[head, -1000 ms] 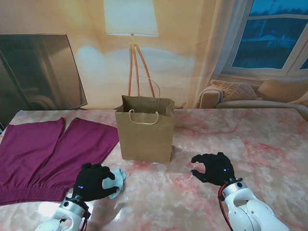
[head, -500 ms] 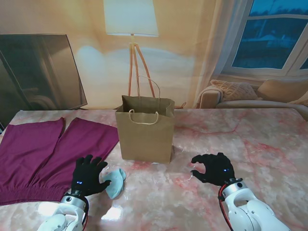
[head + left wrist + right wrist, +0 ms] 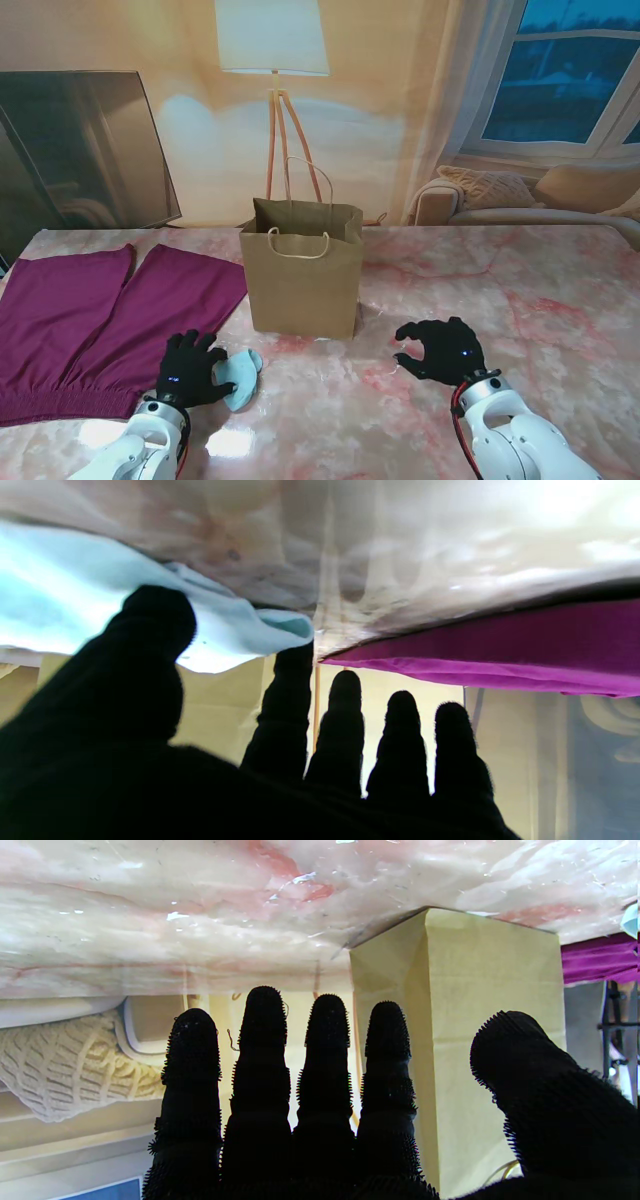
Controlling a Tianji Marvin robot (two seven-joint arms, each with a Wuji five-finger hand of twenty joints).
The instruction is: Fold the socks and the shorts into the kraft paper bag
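- The left hand (image 3: 188, 368) has its fingers (image 3: 345, 720) spread and straight, palm down, gripping nothing; in the left wrist view the thumb tip lies against the pale blue sock (image 3: 65, 605), and one fingertip reaches its edge.
- The right hand (image 3: 440, 350) holds nothing either: four fingers (image 3: 325, 1050) lie side by side, a little curled, thumb apart, over bare marble.
- The sock (image 3: 238, 372) lies bunched on the table (image 3: 520, 290) just to the right of the left hand, touching it, and near the bag's front corner. Whether it is one sock or a pair I cannot tell.
- The shorts (image 3: 90, 320) lie flat and unfolded at the left of the table, both legs spread away from me, the waistband nearest me, its corner just beside the left hand.
- The bag (image 3: 300, 270) stands upright and open in the middle, farther from me than both hands, its back cord handle up, the front one hanging down. The right hand is near its right front corner but not touching.
- Progress, as I judge it: early. The sock looks gathered into a lump but is not in the bag; the shorts are untouched. Left to do: grasp the sock and drop it in, then fold the shorts and put them in. What the bag already holds cannot be seen.
- Writing: none legible. The bag's faces are plain, and no label shows on the clothes.
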